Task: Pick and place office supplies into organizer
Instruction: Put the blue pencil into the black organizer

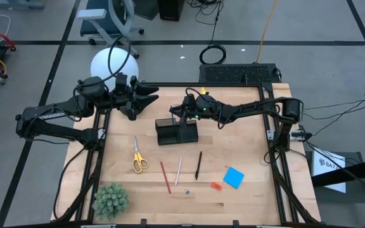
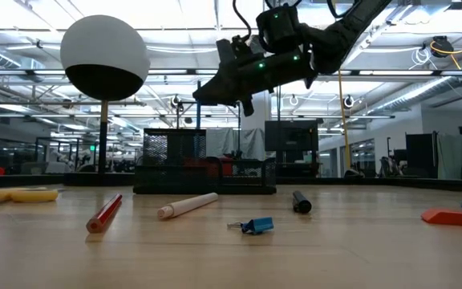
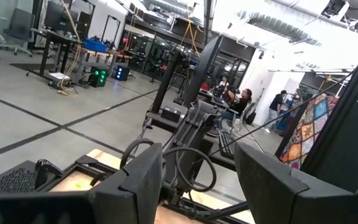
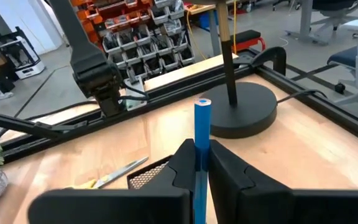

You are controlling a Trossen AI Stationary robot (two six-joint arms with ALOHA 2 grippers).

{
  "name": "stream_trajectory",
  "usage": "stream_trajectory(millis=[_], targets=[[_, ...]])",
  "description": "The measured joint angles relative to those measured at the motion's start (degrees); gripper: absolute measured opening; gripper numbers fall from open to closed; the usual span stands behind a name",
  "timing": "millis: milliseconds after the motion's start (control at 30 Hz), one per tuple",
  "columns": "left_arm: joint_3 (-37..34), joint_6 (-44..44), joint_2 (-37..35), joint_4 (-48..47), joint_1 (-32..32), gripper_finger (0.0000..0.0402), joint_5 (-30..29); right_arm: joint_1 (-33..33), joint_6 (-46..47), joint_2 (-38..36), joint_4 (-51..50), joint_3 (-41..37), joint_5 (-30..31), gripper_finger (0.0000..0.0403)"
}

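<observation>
Wooden tabletop with a lab floor around it is what you are working over, and your right gripper (image 4: 202,163) hangs above the black mesh organizer (image 1: 177,132), fingers clamped on a blue pencil (image 4: 201,143) that stands upright between them. Directly beneath that gripper in the right wrist view you can see the organizer's mesh rim, and the pencil's lower end is already inside a compartment. Judging by this, you are in the placing step for this one item. Your next move calls for letting the fingers part to release the pencil; which compartment it is in cannot be told.

Farther out from the gripper, toward the near edge, lie the yellow-handled scissors (image 1: 138,158), a red pencil (image 1: 165,177), a pale pencil (image 1: 179,171), a black pen (image 1: 198,165), a small blue piece (image 2: 257,225), a red-orange piece (image 1: 216,186) and the blue note pad (image 1: 234,177), all left to collect.

Your left gripper (image 3: 197,180) waits with fingers apart beside the white globe lamp (image 1: 113,65).
</observation>
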Motion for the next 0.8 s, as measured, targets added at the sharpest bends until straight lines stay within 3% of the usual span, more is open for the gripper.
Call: stream_trajectory(millis=[800], targets=[[0.0, 0.1, 0.0, 0.9, 0.0, 0.0195, 0.1, 0.0, 2.4, 0.0, -1.4, 0.0, 0.3, 0.0038]])
